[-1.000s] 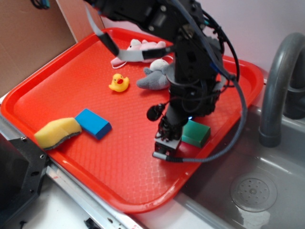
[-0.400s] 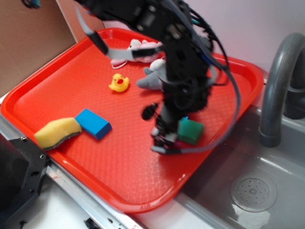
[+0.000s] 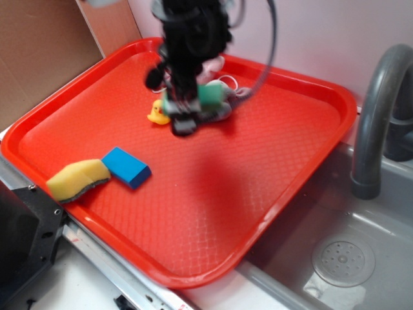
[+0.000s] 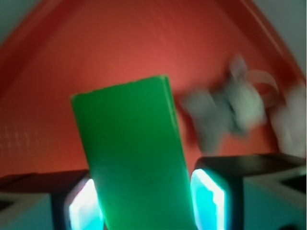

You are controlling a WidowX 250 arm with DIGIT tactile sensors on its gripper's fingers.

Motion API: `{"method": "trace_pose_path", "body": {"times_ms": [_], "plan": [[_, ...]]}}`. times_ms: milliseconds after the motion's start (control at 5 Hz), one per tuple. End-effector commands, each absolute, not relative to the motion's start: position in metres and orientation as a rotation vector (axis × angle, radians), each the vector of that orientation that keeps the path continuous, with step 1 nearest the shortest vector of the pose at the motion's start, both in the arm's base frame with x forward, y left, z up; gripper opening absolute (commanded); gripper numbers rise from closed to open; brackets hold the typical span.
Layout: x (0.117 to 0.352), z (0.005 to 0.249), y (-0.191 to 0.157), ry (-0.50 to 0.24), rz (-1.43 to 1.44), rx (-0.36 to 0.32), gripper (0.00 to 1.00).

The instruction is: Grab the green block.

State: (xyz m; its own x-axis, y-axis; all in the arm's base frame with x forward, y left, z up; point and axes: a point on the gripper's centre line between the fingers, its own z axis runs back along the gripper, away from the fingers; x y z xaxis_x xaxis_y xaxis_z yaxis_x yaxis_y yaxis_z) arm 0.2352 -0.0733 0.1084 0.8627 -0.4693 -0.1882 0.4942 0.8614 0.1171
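The gripper (image 3: 187, 106) fingers (image 4: 207, 194) are grasping the green block (image 4: 136, 163), lifted above the tray (image 3: 271, 148); the grab seems done.

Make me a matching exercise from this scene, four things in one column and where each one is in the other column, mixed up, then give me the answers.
Things:
1. green block
2. blue block
3. sponge
4. rubber duck

Places:
A. at the tray's near-left edge, beside the blue block
B. held between the gripper's fingers, above the tray
C. on the tray, just right of the sponge
D. on the tray, left of the grey plush toy

Pairs: 1-B, 2-C, 3-A, 4-D
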Motion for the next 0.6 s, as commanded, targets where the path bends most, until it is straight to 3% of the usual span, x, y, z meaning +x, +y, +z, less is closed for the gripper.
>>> {"method": "trace_pose_path", "body": {"times_ms": [0,200,400], "plan": [[0.204,0.179,-0.067,0.093,-0.007,0.117,0.0],[0.197,0.198,-0.065,0.018,0.073,0.092,0.0],[0.198,0.197,-0.066,-0.012,0.096,0.091,0.0]]}}
